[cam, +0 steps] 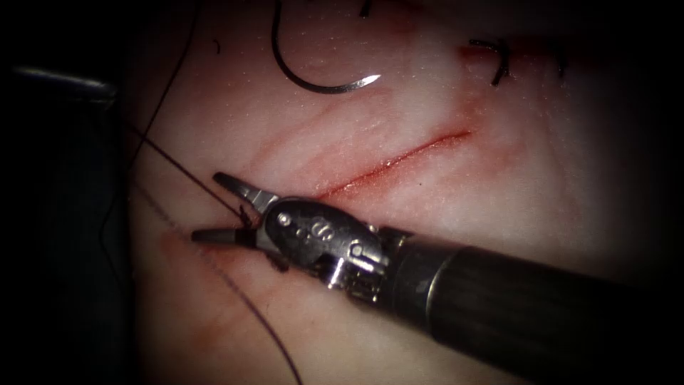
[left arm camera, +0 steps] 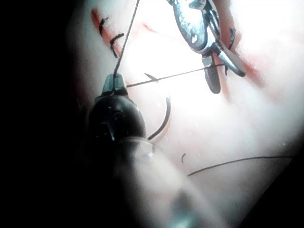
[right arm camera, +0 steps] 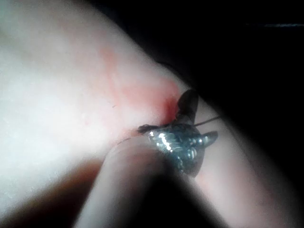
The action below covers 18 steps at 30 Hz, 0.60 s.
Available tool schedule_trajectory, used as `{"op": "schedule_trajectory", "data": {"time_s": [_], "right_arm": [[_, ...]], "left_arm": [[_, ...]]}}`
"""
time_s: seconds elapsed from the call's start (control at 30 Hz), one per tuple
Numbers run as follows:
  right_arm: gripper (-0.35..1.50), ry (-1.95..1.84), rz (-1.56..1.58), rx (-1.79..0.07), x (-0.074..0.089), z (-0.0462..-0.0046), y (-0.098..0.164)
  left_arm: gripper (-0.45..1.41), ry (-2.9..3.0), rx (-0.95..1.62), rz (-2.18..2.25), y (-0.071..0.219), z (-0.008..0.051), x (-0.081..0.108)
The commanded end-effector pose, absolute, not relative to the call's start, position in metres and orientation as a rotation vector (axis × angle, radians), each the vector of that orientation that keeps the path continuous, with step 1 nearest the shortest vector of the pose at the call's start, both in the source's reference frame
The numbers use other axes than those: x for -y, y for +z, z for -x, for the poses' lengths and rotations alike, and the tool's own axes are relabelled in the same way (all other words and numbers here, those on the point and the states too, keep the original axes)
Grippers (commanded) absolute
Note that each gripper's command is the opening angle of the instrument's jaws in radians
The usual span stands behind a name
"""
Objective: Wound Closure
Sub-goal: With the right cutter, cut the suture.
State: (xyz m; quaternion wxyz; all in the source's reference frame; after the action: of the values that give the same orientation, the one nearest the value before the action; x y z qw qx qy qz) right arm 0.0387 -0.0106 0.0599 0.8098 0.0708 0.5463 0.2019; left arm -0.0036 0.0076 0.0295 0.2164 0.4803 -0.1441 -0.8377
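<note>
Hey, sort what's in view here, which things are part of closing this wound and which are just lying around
In use:
right tool, fingers open around the thread
left tool, fingers shut on the thread
needle, lying free on the tissue, above the cut

Lying about:
earlier stitches
loose thread scrap

The left tool shows as a pale grey bar (cam: 64,80) nearly level in the dark ground off the left edge of the tissue (cam: 442,207). Finished stitches (cam: 501,63) of dark thread, their ends standing up, sit on a reddened line beyond the right end of the open cut (cam: 399,160); two of them appear in the left wrist view (left arm camera: 115,42). A short cut end of thread (cam: 216,46) lies loose on the bare surface left of the cut, and the left wrist view has a small curled one (left arm camera: 183,156). Red fluid (cam: 178,246) smears the surface in faint streaks and also tints a patch in the right wrist view (right arm camera: 161,102).
</note>
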Motion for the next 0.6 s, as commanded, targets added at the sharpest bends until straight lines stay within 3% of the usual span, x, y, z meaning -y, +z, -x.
{"op": "schedule_trajectory", "data": {"time_s": [0.03, 0.6], "right_arm": [[0.98, 0.428, -0.145, -1.17, 0.0101, -0.0397, 0.0605], [0.94, 0.444, -0.135, -1.159, 0.0095, -0.0415, 0.0606]], "left_arm": [[-0.35, -2.315, 0.41, -1.329, 0.0296, 0.0042, -0.0083], [-0.35, -2.306, 0.413, -1.331, 0.0293, 0.0046, -0.0078]]}}
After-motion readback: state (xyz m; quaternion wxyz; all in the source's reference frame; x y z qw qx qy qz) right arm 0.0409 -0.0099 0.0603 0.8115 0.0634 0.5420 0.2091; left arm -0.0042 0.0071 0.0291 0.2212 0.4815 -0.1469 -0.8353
